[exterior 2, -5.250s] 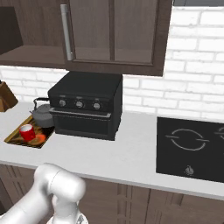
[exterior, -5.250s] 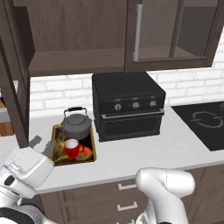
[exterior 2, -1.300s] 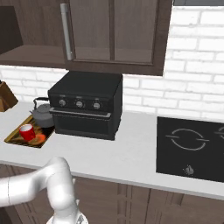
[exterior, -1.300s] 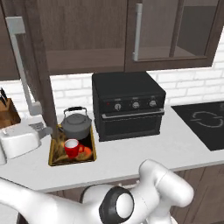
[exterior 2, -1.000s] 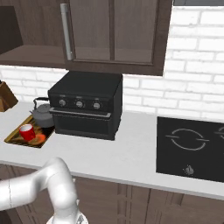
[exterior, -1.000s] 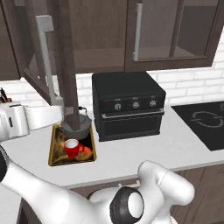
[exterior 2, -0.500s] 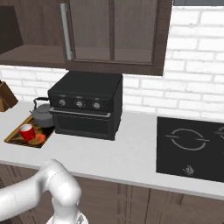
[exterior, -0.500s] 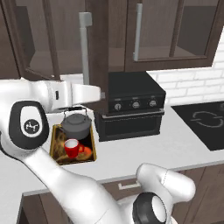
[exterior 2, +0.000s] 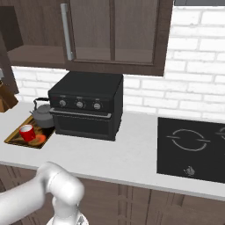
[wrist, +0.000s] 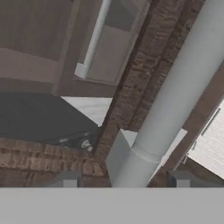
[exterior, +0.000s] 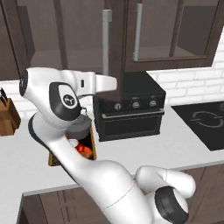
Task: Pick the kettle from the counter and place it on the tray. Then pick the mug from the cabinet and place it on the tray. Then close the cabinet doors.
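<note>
Both base views look forward and down from behind the arm, left and right, sharing the table (exterior: 26,166), tray (exterior 2: 15,135), black oven (exterior 2: 88,105) and cabinet doors (exterior 2: 114,30). The hand view sits very close to a grey door handle (wrist: 170,100).

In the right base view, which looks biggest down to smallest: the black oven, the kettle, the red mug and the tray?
1. Black oven, by far the largest.
2. Tray, long and flat, partly covered.
3. Kettle, partly hidden behind the oven's edge, so its rank against the tray is unsure.
4. Red mug, clearly the smallest.
</note>
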Controlling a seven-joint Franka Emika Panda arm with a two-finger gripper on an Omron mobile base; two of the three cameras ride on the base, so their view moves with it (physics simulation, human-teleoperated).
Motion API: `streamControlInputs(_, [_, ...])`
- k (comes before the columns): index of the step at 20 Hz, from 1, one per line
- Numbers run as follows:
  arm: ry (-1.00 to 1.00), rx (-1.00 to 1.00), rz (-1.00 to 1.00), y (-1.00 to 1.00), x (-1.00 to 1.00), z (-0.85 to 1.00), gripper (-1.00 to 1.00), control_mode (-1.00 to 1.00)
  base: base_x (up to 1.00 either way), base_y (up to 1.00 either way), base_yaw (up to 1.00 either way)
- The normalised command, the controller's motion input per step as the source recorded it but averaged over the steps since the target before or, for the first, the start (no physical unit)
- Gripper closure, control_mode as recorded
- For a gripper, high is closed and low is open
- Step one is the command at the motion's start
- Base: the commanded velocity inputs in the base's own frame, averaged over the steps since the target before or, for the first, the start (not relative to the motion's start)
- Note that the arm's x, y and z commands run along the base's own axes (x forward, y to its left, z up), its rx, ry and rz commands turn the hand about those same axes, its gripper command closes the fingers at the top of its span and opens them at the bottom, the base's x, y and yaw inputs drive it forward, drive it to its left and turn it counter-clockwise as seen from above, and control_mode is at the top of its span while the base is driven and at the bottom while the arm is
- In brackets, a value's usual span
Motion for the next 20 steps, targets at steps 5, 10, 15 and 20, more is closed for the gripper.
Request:
streamControlInputs(5, [-0.15,0.06,0.15,-0.36,0.8,0.0,-1.0,-1.0,0.0,0.0,0.0])
streamControlInputs(10, [-0.17,0.07,0.19,-0.38,0.82,0.0,-1.0,-1.0,0.0,0.0,0.0])
streamControlInputs(15, [-0.09,0.07,0.17,-0.3,0.83,0.0,-1.0,-1.0,0.0,0.0,0.0])
streamControlInputs(20, [-0.02,0.06,0.16,-0.18,0.87,0.0,-1.0,-1.0,0.0,0.0,0.0])
